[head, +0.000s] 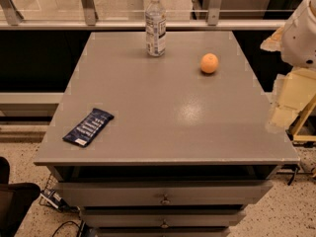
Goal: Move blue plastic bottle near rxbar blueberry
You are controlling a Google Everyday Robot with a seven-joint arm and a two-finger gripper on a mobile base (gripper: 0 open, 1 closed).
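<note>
The blue plastic bottle (155, 24) stands upright at the far middle of the grey table (163, 117); it is clear, with a white cap and a printed label. The rxbar blueberry (88, 127), a flat dark navy wrapper with white lettering, lies near the table's front left edge, turned at an angle. My gripper (287, 101) is a pale yellowish shape at the right edge of the view, beside the table's right side and below the white arm (303, 31). It is far from both the bottle and the bar and holds nothing that I can see.
A round orange fruit (209, 63) sits on the far right part of the table. Drawers with small knobs (164, 200) are below the front edge. A railing and glass panel (89, 4) run behind the table. Cables lie on the floor at lower left.
</note>
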